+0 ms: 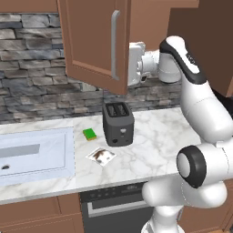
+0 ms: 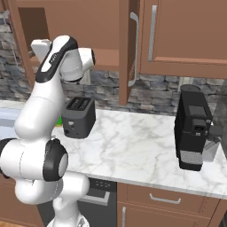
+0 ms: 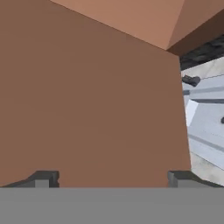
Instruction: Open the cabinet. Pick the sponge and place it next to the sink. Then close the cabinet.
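One cabinet (image 1: 93, 41) door before gripper (image 3: 113, 177) (agape)

Toaster (image 1: 118, 123) on counter (image 1: 154, 136), sink (image 1: 36, 154) left, cabinet (image 1: 98, 36) above.

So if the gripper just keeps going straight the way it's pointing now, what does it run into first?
Most likely the brown panel of the open cabinet door. The open gripper faces it squarely in the hand view, with nothing between; how near it is I can't judge.
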### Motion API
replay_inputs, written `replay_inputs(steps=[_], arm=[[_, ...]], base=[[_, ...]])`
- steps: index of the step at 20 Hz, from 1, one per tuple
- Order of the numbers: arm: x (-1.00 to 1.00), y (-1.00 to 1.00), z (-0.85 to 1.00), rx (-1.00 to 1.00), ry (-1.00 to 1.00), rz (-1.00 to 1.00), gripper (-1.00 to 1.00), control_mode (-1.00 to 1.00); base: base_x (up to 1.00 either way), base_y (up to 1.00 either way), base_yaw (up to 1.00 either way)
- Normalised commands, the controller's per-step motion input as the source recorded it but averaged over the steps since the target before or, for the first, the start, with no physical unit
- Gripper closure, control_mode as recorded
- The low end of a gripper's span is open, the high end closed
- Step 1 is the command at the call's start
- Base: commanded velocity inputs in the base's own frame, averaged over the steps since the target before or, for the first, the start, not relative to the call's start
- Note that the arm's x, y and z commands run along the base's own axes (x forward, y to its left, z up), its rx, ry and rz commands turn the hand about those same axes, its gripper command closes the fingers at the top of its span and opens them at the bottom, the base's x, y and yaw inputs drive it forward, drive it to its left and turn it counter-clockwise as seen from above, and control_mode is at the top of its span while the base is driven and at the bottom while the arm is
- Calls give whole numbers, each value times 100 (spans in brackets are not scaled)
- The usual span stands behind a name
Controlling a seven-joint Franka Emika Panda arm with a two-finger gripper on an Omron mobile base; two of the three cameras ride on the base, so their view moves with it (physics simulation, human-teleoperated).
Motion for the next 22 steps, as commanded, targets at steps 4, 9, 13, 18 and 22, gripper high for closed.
replay_inputs(steps=[4,9,13,18,22], arm=[[-52,15,0,1,-5,11,-100,-100],[-72,21,0,2,-11,11,-100,-100],[-63,27,4,0,-10,10,-100,-100],[-57,36,4,0,-8,8,-100,-100],[-29,43,0,0,-3,3,-100,-100]], base=[[0,0,0],[0,0,0],[0,0,0],[0,0,0],[0,0,0]])
